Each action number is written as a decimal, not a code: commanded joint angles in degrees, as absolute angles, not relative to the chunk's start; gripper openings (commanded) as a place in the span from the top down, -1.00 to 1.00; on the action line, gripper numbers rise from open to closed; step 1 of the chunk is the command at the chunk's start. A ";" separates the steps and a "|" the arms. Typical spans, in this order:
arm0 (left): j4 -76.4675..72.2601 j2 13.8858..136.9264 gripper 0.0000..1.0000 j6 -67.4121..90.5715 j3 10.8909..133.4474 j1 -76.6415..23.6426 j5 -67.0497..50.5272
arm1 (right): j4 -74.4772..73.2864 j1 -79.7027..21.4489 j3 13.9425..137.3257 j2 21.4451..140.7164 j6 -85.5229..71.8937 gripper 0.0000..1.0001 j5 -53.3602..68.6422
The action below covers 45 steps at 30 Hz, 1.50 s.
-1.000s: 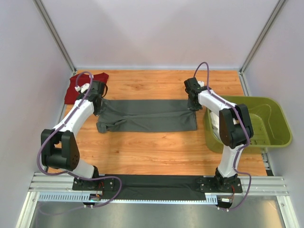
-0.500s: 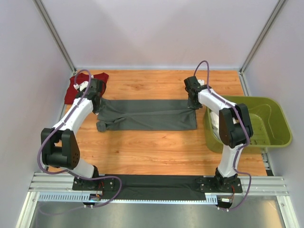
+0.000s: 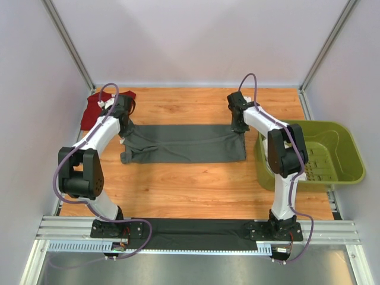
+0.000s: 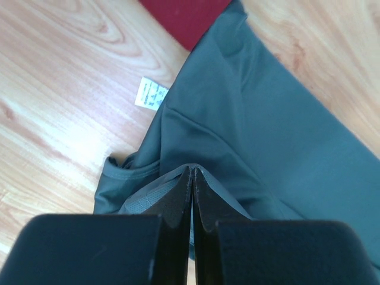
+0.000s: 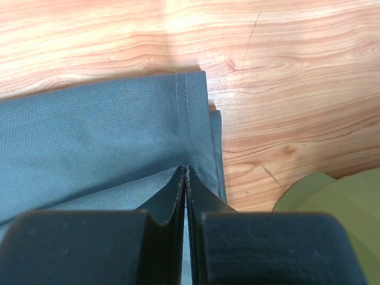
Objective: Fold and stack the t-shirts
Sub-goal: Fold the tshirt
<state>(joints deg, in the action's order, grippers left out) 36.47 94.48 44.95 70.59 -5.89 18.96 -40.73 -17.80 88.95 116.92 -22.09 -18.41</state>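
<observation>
A dark grey t-shirt (image 3: pixel 184 143) lies as a long folded strip across the wooden table. My left gripper (image 3: pixel 125 128) is at its left end, shut on a raised fold of the grey fabric (image 4: pixel 191 172). The shirt's white neck label (image 4: pixel 151 94) shows just beyond it. At the shirt's right end my right gripper (image 3: pixel 239 129) is shut on the stitched hem (image 5: pixel 185 171). A dark red t-shirt (image 3: pixel 95 110) lies folded flat at the back left corner, its edge (image 4: pixel 184 15) touching the grey one.
An olive-green basket (image 3: pixel 347 154) stands at the right edge, close to my right arm, and its rim (image 5: pixel 332 205) shows in the right wrist view. A black cloth (image 3: pixel 196 228) covers the near rail between the arm bases. Grey walls enclose the table.
Both grippers have moved a little toward the back of the table, still pinching the grey shirt's ends. The shirt's near edge has drawn in slightly.
</observation>
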 commanded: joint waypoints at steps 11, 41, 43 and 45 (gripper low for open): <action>36.82 93.17 -0.24 38.50 80.24 -4.75 15.39 | -44.38 -17.67 96.76 113.12 -19.51 -0.36 -11.61; 22.77 76.46 -0.19 76.02 45.44 -8.35 12.74 | -35.69 -26.54 93.08 112.24 -20.13 -0.13 -5.89; 22.76 78.74 -0.19 76.20 46.66 -8.44 13.44 | -35.51 -26.54 92.55 112.06 -19.78 -0.13 -6.24; 23.03 81.11 -0.18 76.29 47.63 -8.35 13.45 | -35.68 -26.46 92.55 112.06 -19.43 -0.13 -7.11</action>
